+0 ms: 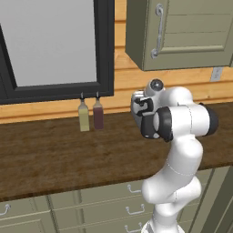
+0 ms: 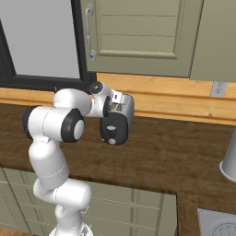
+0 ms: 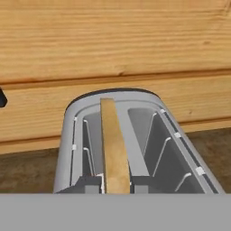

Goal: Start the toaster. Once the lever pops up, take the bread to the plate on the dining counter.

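The silver-grey toaster (image 2: 127, 109) stands on the dark wood counter against the plank wall, its black end panel and small round knob (image 2: 112, 129) facing the base. In the hand view I look down from close above into the toaster (image 3: 149, 135), where the pale tan bread (image 3: 115, 149) stands upright in the left slot. The right slot holds nothing. My gripper (image 2: 119, 103) hangs just over the near end of the toaster, its fingertips hidden, so its state cannot be read. The plate and the dining counter are out of view.
Two slim bottles (image 1: 83, 117) (image 1: 98, 113) stand at the wall left of the toaster, below a dark-framed window (image 1: 54, 45). A wall cabinet (image 1: 182, 32) hangs above the arm. A grey cylinder (image 2: 229, 161) stands on the counter at the right. Handled drawers (image 1: 132, 209) run under the counter.
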Controlling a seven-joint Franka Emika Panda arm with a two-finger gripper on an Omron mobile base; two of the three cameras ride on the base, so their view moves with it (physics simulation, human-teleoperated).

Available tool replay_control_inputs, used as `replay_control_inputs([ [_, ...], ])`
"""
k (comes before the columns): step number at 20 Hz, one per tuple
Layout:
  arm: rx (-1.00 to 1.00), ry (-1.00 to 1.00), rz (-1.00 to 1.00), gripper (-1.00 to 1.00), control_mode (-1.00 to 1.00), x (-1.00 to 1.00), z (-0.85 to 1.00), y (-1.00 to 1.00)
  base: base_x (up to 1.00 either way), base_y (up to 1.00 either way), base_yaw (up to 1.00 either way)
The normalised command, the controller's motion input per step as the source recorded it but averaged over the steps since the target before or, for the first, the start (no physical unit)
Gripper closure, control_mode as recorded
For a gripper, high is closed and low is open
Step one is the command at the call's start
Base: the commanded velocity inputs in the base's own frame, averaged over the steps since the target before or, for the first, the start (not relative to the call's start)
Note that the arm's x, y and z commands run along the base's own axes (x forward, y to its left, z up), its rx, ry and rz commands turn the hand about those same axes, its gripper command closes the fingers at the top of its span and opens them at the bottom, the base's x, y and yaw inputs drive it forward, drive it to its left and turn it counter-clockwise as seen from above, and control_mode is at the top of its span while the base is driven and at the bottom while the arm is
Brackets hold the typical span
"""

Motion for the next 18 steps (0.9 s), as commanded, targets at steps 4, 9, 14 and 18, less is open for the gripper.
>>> replay_control_inputs([
  [4,0.07,-0.24,0.00,1.00,-1.00,-0.02,0.34,-0.13,0.00,0.00,0.00],
  [9,0.10,-0.25,0.00,1.00,-1.00,-0.05,0.49,-0.15,0.00,0.00,0.00],
  [14,0.13,-0.28,0.00,1.00,-1.00,-0.09,0.64,-0.26,0.00,0.00,0.00],
  [18,0.18,-0.19,0.00,1.00,-1.00,-0.27,0.66,-0.44,0.00,0.00,0.00],
])
